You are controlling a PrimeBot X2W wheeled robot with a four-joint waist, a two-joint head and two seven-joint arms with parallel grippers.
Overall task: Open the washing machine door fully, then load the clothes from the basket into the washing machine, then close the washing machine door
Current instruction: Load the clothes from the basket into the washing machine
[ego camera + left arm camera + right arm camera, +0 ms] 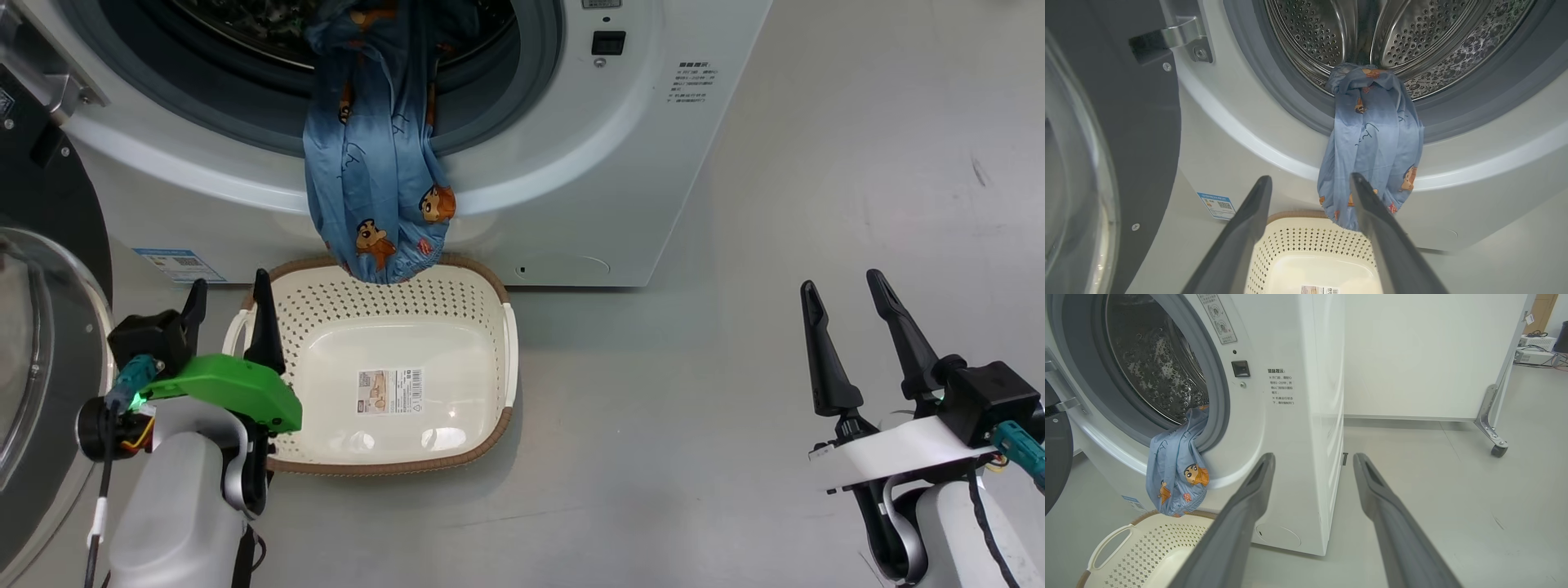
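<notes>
White barcode label (390, 391) on the basket (482, 327) floor

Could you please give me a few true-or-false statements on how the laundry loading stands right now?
The basket is empty. True.
The clothes lie wholly inside the washing machine. False: they hang out over its front, down towards the basket.
The washing machine door is shut. False: it stands open at the left.
The left gripper and right gripper both have open, empty jaws. True.
</notes>
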